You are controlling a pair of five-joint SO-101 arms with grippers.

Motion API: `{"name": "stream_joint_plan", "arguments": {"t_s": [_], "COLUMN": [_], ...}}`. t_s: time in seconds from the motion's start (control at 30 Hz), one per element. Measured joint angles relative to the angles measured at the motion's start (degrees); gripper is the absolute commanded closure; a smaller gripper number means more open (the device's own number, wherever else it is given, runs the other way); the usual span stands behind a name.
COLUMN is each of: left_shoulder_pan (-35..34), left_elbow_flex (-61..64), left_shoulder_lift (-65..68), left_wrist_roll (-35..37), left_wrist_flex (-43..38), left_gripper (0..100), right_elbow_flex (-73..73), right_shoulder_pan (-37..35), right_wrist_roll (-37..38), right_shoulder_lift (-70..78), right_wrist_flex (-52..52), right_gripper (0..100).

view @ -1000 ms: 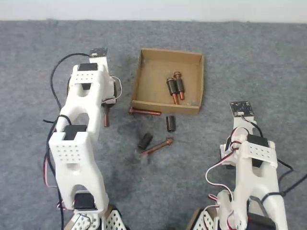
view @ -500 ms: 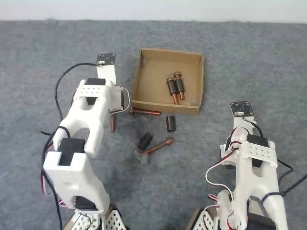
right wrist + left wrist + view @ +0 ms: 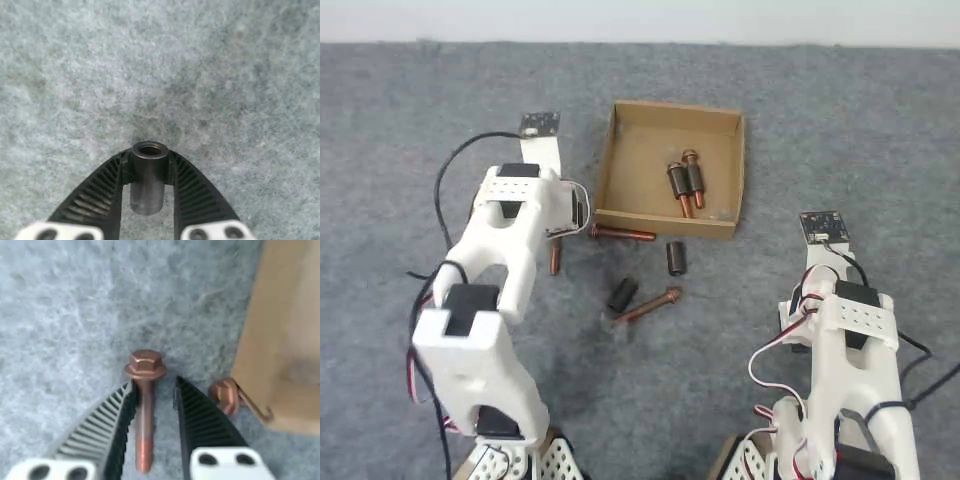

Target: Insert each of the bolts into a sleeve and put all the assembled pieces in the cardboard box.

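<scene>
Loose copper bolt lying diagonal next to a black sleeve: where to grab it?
Take the copper hex-head bolt mid-shank, toward the head, from straight above, jaws across its length. It lies flat on the grey carpet, and the black cylindrical sleeve crowds its tip end.

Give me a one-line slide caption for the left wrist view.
Left gripper straddles a copper bolt over grey carpet; a second bolt lies beside the cardboard box.
</scene>
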Motion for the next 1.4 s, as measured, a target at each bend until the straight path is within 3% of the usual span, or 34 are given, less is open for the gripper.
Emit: {"name": "stream_joint_plan", "arguments": {"t_s": [0.17, 0.33, 0.9, 1.13, 1.4], "left_shoulder_pan": [0.0, 0.2, -0.8, -6.9, -7.2], "left_elbow_flex": [-6.6, -9.0, -9.1, -5.5, -1.1], "left_shoulder_lift": [4.7, 6.0, 6.1, 4.3, 1.8], "left_wrist_roll": [0.0, 0.0, 0.3, 0.4, 0.4], "left_wrist_flex": [4.8, 5.8, 5.7, -1.4, -4.4], "left_gripper": [88, 100, 99, 99, 99], "right_elbow_flex": [0.0, 0.0, 0.0, 0.0, 0.0], "right_shoulder_pan": [0.0, 0.0, 0.0, 0.0, -1.9], "right_wrist_roll": [0.0, 0.0, 0.0, 0.0, 0.0], "right_shoulder_lift": [0.0, 0.0, 0.0, 0.0, 0.0], "right_wrist_flex": [0.0, 0.0, -0.4, -8.1, -25.0], "right_gripper": [99.1, 99.1, 99.1, 99.1, 99.0]}}
